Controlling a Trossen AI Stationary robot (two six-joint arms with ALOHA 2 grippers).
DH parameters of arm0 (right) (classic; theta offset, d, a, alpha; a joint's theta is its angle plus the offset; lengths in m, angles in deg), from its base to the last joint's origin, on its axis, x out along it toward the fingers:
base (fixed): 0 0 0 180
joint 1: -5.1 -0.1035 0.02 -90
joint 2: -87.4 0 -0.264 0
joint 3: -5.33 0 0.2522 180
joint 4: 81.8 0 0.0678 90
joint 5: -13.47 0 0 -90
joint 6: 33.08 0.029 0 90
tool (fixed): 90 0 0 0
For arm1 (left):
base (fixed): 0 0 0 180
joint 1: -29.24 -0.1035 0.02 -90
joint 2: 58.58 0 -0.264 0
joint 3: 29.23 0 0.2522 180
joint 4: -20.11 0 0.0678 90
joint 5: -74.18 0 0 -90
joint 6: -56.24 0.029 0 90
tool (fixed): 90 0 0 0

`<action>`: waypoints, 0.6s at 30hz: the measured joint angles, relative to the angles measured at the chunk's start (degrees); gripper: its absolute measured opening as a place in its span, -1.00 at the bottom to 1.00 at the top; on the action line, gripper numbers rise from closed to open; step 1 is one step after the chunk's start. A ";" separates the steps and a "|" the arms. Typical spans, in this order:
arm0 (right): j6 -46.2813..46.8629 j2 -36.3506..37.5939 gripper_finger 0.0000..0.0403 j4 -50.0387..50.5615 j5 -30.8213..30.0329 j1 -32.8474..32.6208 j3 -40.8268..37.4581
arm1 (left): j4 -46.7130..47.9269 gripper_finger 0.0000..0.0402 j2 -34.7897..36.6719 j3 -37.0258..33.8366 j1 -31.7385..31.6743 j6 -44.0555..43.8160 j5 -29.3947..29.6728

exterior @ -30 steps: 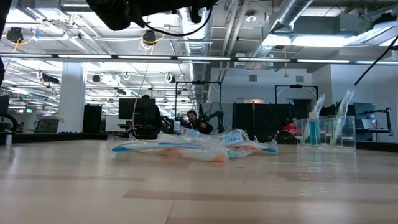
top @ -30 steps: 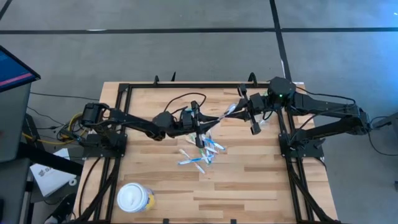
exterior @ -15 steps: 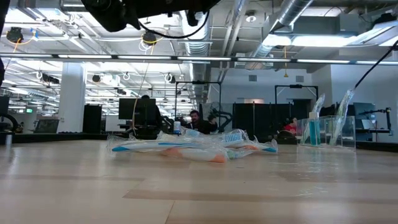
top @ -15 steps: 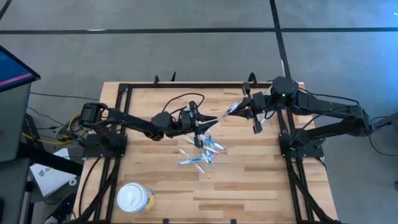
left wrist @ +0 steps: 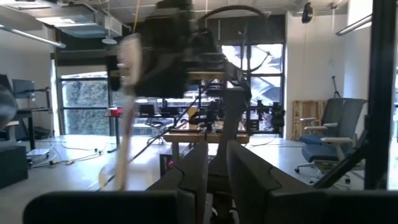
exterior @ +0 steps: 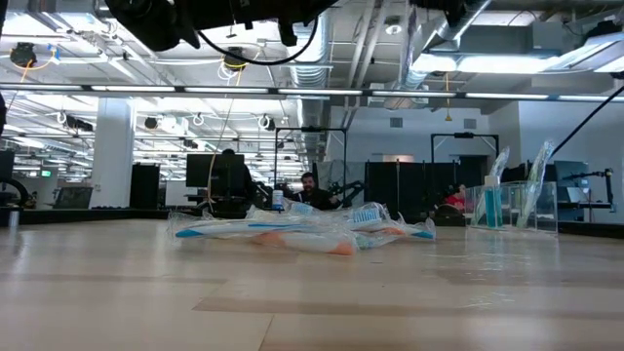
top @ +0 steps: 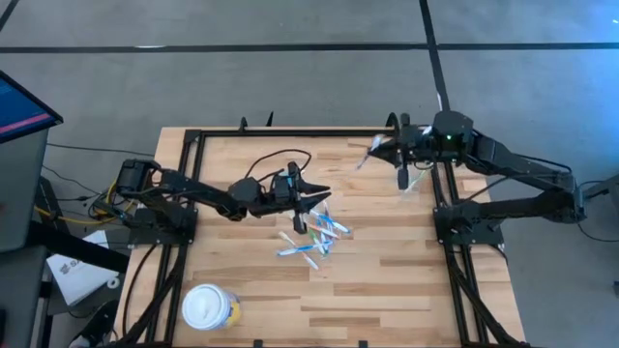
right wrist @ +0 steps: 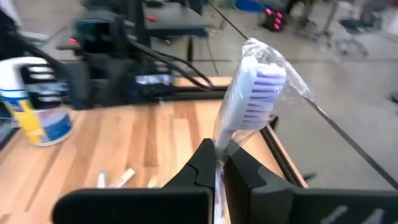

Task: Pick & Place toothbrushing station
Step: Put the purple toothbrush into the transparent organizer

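My right gripper (top: 387, 153) is over the table's far right and is shut on a white, clear-wrapped toothbrush (right wrist: 252, 87). That toothbrush shows small in the high view (top: 366, 155). My left gripper (top: 317, 195) hovers level over the table's middle, empty, with a narrow gap between its fingers (left wrist: 217, 180). Below it, several wrapped toothbrushes (top: 314, 237) lie flat in a heap on the table; the heap also shows in the low view (exterior: 302, 232). A clear tumbler (exterior: 512, 207) stands at the far right and holds toothbrushes and a blue tube (exterior: 490, 205). My right gripper pinches the toothbrush's wrapped handle (right wrist: 219, 152) between its two fingers. The brush stands across the fingertips, with its bristle head (right wrist: 261, 84) up. It is lifted clear of the table.
A round yellow tub with a white lid (top: 210, 307) stands near the front left edge; it also shows in the right wrist view (right wrist: 37, 106). A black frame (top: 193, 140) borders the tabletop. Bare wood lies at the front right.
The toothbrush spanned both grippers; now only my right gripper has it. My right gripper has carried it toward the table's far right. My left gripper has stayed over the table's middle and has turned.
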 joint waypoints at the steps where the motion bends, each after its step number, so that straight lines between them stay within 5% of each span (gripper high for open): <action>1: 0.30 0.00 -0.99 0.41 -0.21 0.71 0.00 | 0.00 -0.74 0.00 0.00 0.36 0.00 0.02; 18: 2.91 -0.13 -0.99 9.61 -8.29 12.13 -0.01 | 1.47 -0.78 0.00 0.00 3.27 0.00 -0.13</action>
